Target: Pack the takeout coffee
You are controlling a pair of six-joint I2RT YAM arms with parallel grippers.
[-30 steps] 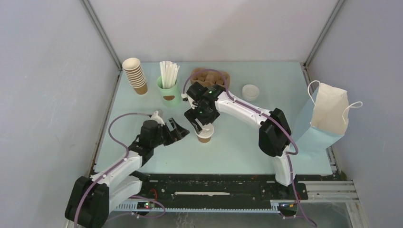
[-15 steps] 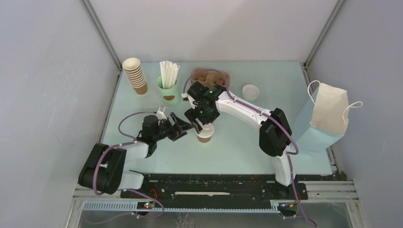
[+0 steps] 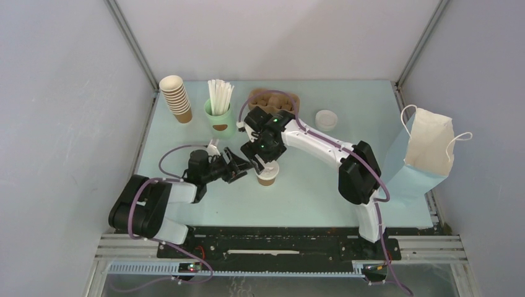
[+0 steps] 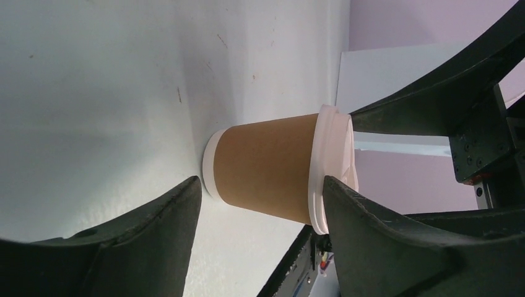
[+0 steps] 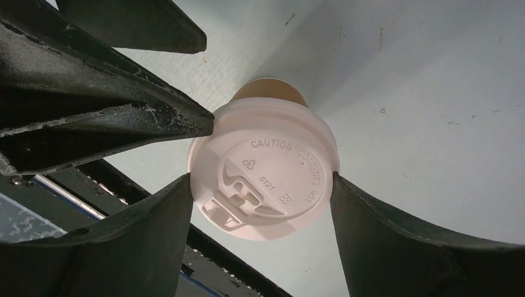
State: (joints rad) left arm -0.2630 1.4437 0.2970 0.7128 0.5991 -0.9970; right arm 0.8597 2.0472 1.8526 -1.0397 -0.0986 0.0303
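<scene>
The takeout coffee, a small brown paper cup with a white lid, stands upright on the pale table. My right gripper comes down on it from above. In the right wrist view its two fingers press the opposite edges of the lid, so this gripper is shut on the cup's lid. My left gripper lies low at the cup's left, turned on its side and open. In the left wrist view the cup sits just beyond that gripper, and one fingertip touches the lid's rim.
A stack of lidless brown cups and a mint-green cup of white straws stand at the back left. A pulp carrier sits behind the right wrist. A loose white lid lies further right. A paper bag stands by the right wall.
My left gripper has slid right along the table up to the cup, and its jaws have narrowed a little. The right gripper and the cup have stayed put.
</scene>
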